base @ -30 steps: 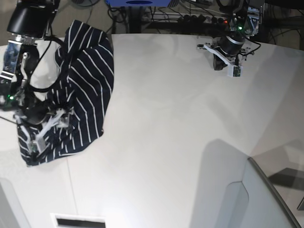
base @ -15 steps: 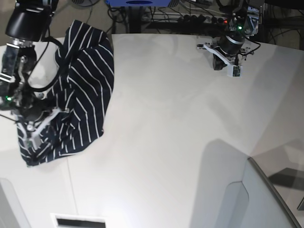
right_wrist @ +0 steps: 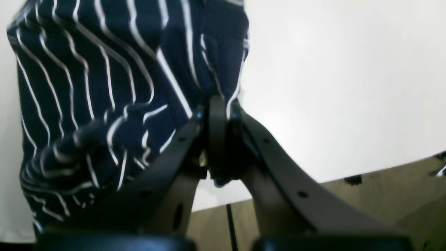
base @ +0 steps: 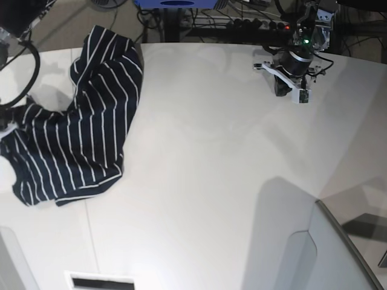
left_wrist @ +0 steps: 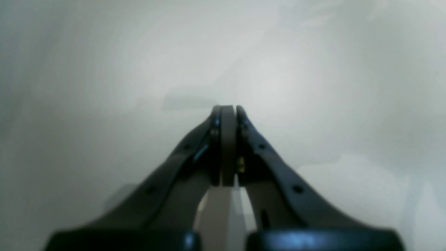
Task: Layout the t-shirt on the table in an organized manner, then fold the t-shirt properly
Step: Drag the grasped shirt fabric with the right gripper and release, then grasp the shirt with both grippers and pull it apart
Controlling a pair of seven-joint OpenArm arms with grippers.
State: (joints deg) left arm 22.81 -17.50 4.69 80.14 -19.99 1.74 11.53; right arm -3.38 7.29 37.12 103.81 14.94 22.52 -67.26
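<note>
The dark navy t-shirt (base: 84, 133) with thin white stripes lies crumpled on the left side of the white table (base: 217, 169), stretched from the far edge toward the left edge. In the right wrist view my right gripper (right_wrist: 217, 104) is shut on a fold of the t-shirt (right_wrist: 104, 87), at the table's edge with floor showing below. In the base view that gripper is cut off by the left border. My left gripper (left_wrist: 226, 109) is shut on nothing, just over bare table. The base view shows the left gripper (base: 285, 87) at the far right.
Cables and a power strip (base: 254, 24) run behind the far edge of the table. A grey-white panel (base: 314, 248) rises at the bottom right. A thin seam (base: 91, 241) crosses the tabletop on the left, ending near a dark slot (base: 100, 281).
My right gripper has closed on the shirt and pulled it left toward the table's edge, so the lower part is drawn out flatter. The left arm has barely shifted.
</note>
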